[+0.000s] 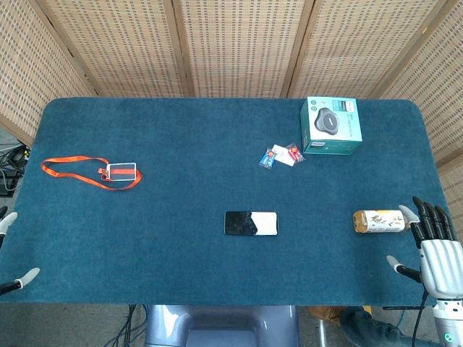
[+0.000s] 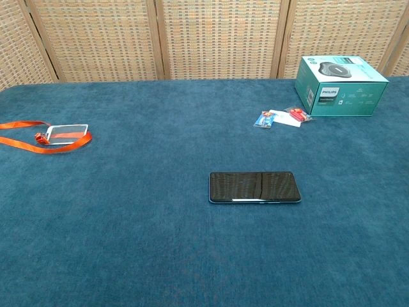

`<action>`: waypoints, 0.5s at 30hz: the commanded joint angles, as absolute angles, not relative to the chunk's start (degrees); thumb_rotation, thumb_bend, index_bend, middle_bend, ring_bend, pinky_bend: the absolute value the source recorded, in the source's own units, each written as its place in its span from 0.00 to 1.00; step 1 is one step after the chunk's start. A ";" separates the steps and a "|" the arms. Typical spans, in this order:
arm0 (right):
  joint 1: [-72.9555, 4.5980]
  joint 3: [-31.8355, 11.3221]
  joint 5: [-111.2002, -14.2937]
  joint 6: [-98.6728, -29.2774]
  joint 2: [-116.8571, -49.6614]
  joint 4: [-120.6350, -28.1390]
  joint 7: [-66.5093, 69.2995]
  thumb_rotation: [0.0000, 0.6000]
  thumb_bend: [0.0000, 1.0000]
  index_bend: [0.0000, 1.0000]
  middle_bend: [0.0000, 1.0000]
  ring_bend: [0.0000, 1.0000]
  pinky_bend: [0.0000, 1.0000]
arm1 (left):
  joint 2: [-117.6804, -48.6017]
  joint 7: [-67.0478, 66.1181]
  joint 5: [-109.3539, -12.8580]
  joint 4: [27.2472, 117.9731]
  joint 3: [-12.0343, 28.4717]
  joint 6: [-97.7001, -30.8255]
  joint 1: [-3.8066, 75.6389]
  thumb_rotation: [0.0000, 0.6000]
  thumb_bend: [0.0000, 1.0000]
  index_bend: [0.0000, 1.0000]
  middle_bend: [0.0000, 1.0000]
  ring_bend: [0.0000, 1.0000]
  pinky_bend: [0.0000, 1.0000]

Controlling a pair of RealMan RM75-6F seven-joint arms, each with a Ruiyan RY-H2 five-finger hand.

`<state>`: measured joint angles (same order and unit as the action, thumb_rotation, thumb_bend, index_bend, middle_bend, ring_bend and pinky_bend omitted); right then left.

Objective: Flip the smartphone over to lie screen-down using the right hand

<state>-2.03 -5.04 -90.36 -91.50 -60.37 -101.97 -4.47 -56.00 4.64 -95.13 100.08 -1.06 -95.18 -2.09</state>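
"PHILIPS" marks the teal box (image 2: 340, 86); smartphone (image 2: 254, 187) lies screen-up, right robot hand (image 1: 432, 242) spread, holding nothing.

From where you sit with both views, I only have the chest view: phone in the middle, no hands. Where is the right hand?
Observer: The right hand sits at the table's right edge, fingers apart, holding nothing.
Operator: Anything near it?
Observer: A bottle lies on its side just beside its fingertips, between the hand and the smartphone.
Operator: And the left hand?
Observer: Only fingertips of the left hand show at the left edge, far from the phone.
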 commanded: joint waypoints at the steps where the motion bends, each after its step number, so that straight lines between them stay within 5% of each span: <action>1: -2.11 -4.98 -90.33 -91.27 -60.40 -101.91 -4.38 1.00 0.00 0.00 0.00 0.00 0.00 | -55.99 4.68 -95.06 100.10 -1.07 -95.00 -2.03 1.00 0.00 0.00 0.00 0.00 0.00; 8: -4.36 -4.93 -90.28 -87.34 -60.72 -101.70 -5.51 1.00 0.00 0.00 0.00 0.00 0.00 | -56.42 4.01 -93.49 99.95 -0.58 -93.70 -1.52 1.00 0.00 0.00 0.00 0.00 0.00; 15: -14.37 -6.55 -91.31 -73.48 -62.10 -99.58 -9.81 1.00 0.03 0.00 0.00 0.00 0.00 | -57.24 1.48 -91.43 100.51 0.44 -91.22 -0.13 1.00 0.00 0.00 0.00 0.00 0.00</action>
<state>-9.43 -5.43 -90.71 -79.32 -61.18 -100.96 -7.36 -57.06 1.84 -91.81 100.37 0.19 -91.64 -0.44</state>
